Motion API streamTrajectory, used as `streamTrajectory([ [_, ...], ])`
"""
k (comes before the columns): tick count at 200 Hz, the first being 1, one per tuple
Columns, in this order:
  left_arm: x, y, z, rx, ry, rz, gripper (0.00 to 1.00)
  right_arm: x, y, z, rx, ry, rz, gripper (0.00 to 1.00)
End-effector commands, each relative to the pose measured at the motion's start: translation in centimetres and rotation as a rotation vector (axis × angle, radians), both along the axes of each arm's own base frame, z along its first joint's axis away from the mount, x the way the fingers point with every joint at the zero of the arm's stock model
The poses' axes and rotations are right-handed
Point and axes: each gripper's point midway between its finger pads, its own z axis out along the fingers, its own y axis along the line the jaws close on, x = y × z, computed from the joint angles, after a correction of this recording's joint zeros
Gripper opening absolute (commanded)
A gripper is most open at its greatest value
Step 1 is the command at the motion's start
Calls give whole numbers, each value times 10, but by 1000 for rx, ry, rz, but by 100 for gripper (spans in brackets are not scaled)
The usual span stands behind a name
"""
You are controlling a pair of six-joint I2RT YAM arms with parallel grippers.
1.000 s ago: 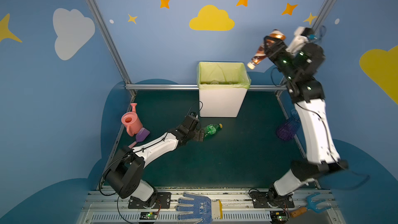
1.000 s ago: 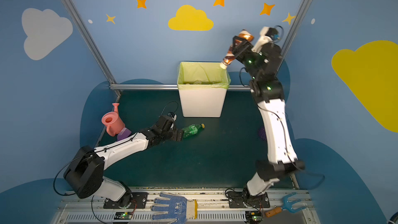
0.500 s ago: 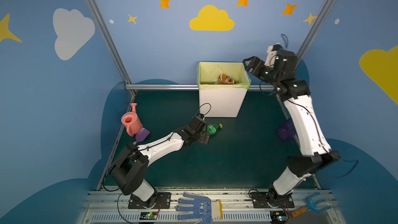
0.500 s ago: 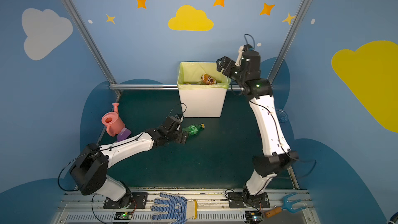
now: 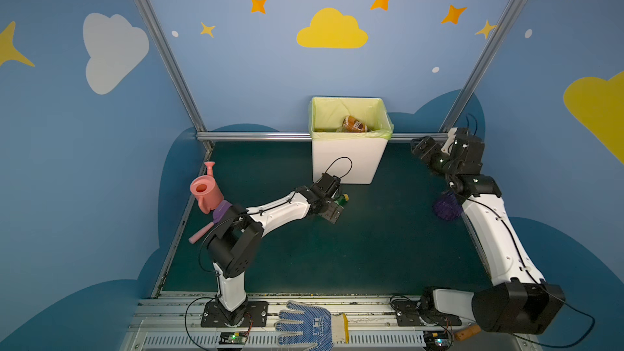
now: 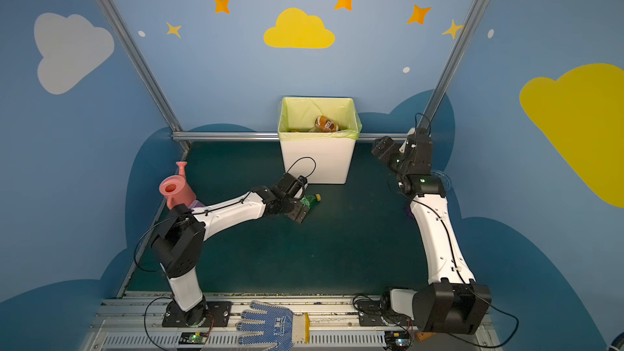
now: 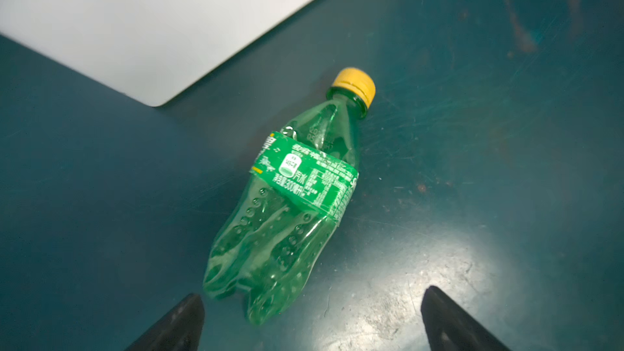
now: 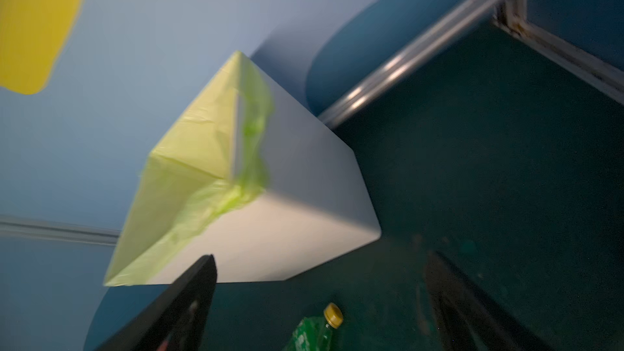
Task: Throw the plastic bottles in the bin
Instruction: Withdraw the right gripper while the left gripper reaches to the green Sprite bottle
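While I am watching from the remote station, the task is looking roughly half done. A crumpled plastic bottle with a brown label is already lying inside the white square bin with the pale green liner, which is standing at the back of the dark green desk. One crushed green plastic bottle with a yellow cap is lying on its side on the desk, just in front of the bin's near corner. That one is what is left, as far as I am seeing; no other bottle is showing.

The left end effector is hovering just short of the green bottle's base with its jaws spread wide. It is holding nothing and, in the wrist view, not touching the bottle, though one fingertip is sitting very close to it. The right end effector is hanging in the air to the right of the bin, jaws also wide apart and empty. I am judging the next step to be closing the left jaws around the green bottle.
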Motion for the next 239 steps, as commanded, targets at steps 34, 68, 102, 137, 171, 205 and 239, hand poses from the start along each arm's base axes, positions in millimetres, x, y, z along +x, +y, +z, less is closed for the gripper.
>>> streamTrajectory([
  [34,13,-2,-17,136,24,-71,100,-56,-25,-66,40,118,-56,95],
  [68,27,-3,-27,199,24,-90,100,-84,-34,-118,72,208,-97,95],
  [102,38,-5,-35,237,20,-105,100,-106,-36,-153,101,265,-117,95],
  [137,45,-8,-45,249,49,-130,98,-115,-38,-162,111,282,-124,95],
  [171,38,-17,-48,202,104,-174,82,-117,-40,-167,120,293,-135,95],
  [205,25,-23,-43,154,132,-206,59,-116,-41,-168,135,296,-143,95],
  [239,14,-31,3,42,75,-215,45,-113,-42,-168,143,293,-145,95],
])
